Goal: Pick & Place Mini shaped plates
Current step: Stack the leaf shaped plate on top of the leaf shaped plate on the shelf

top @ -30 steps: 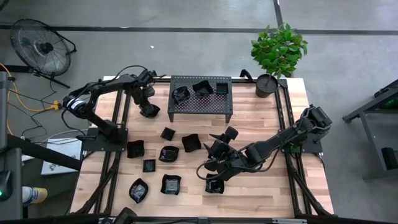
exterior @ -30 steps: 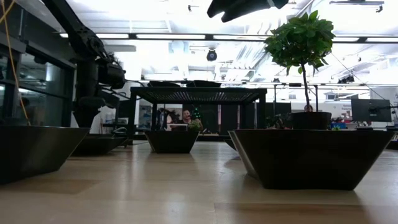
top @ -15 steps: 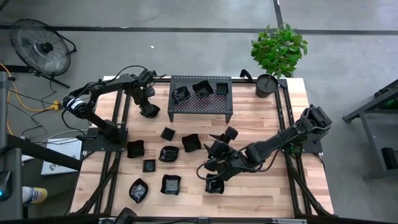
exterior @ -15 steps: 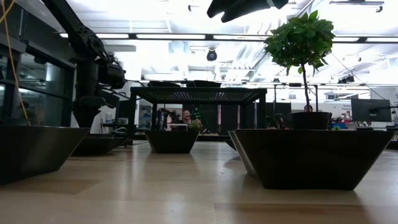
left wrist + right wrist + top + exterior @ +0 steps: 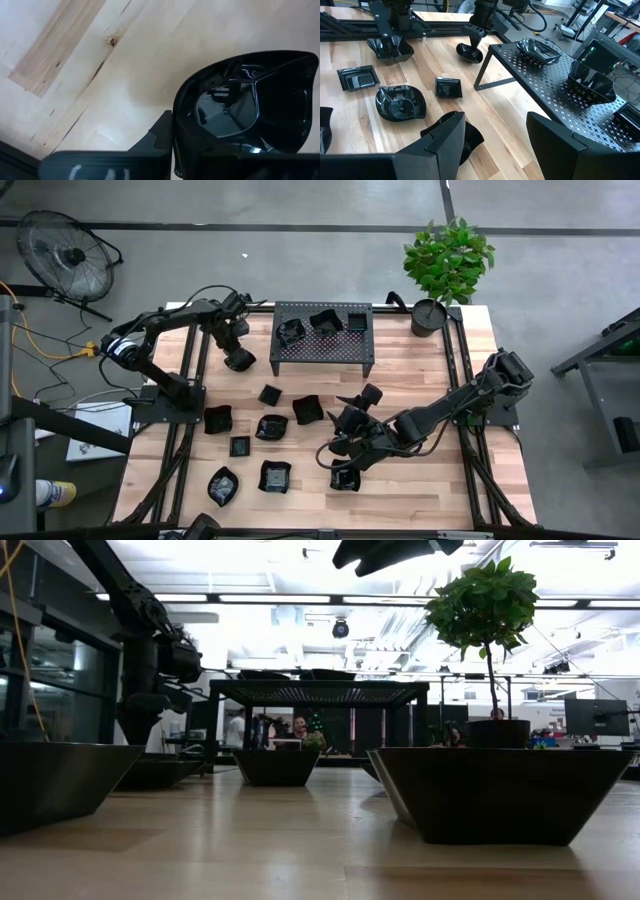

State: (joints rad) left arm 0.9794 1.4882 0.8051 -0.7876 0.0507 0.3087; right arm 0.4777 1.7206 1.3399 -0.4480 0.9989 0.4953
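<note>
Several glossy black mini shaped plates lie on the wooden table (image 5: 420, 480), among them a wavy one (image 5: 271, 426) and a square one (image 5: 270, 394). Three more sit on the black perforated rack (image 5: 322, 348). My left gripper (image 5: 234, 348) points down just left of the rack, shut on a rounded plate (image 5: 239, 361), which also shows in the left wrist view (image 5: 240, 110) and the right wrist view (image 5: 469, 52). My right gripper (image 5: 495, 135) hangs open above the table's middle, over a plate (image 5: 470, 137), with nothing between its fingers. My left gripper pinches the rounded plate by its raised rim (image 5: 176, 142), one finger (image 5: 157, 137) outside the wall; the other finger is inside the plate. The fingers come from above, pointing down. The plate's underside rests on the table beside the rack's left leg.
A potted plant (image 5: 428, 317) stands at the table's far right corner. The rack's legs (image 5: 482, 70) stand right by the left gripper. Bare wood lies along the table's right side and near edge. A fan (image 5: 62, 252) stands on the floor at the far left.
</note>
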